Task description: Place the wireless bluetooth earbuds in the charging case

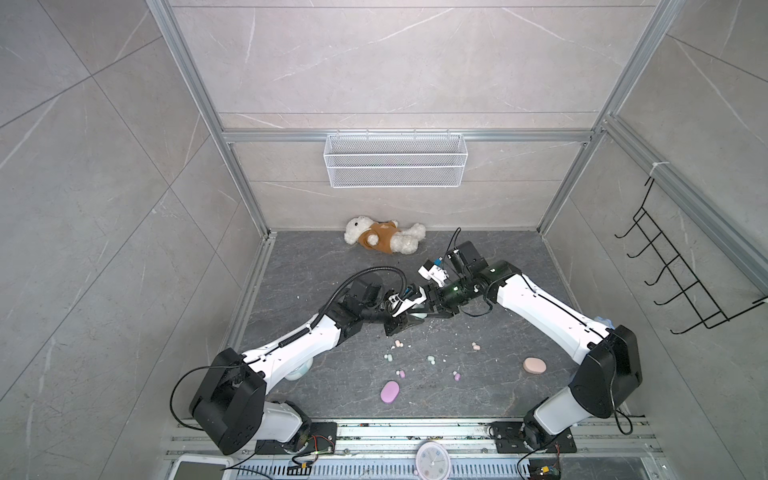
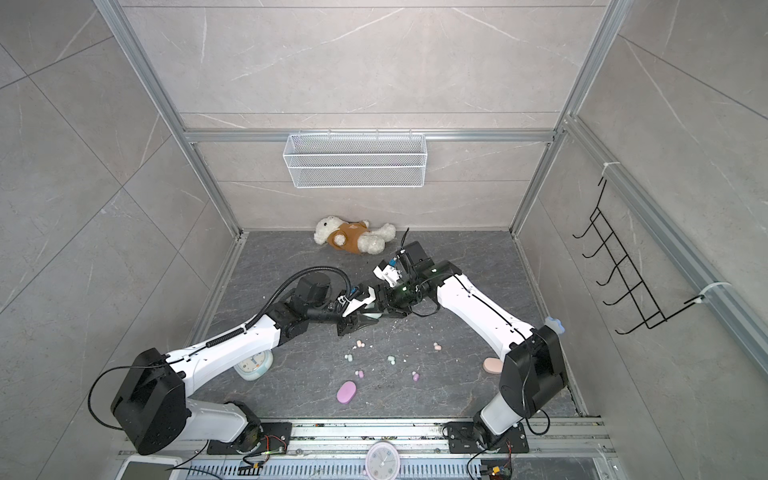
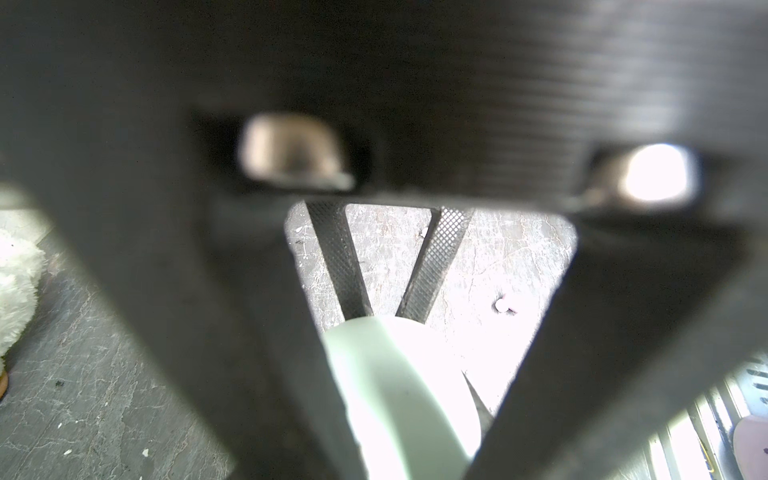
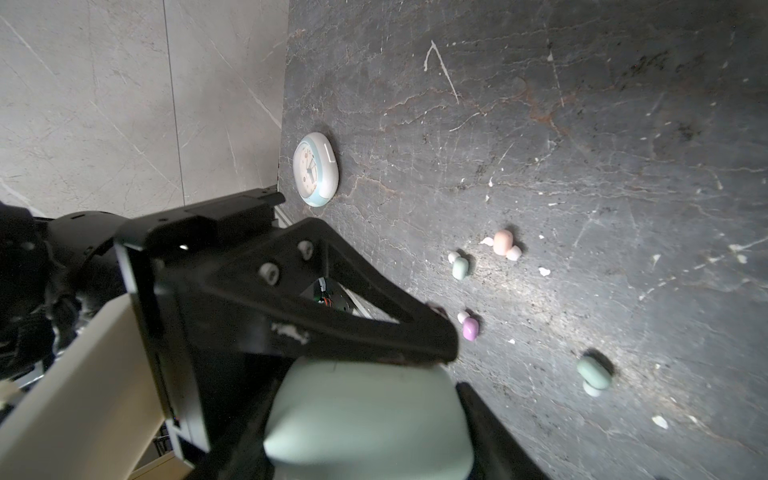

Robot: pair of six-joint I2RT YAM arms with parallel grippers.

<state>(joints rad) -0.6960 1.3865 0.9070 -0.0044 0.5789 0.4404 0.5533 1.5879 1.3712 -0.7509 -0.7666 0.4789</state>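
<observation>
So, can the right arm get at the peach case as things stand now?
Probably not yet. The right gripper is shut on the mint green case, which the left gripper also grips. The peach case lies uncovered near that arm's elbow; once freed, the arm could likely reach it.

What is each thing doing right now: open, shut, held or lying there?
mint case, closed, gripped by both grippers
left gripper, shut on the mint case
right gripper, shut on the mint case
lilac case, closed, lying on the table
peach case, closed, lying on the table
earbuds, all six loose on the table
teddy bear, lying down
</observation>
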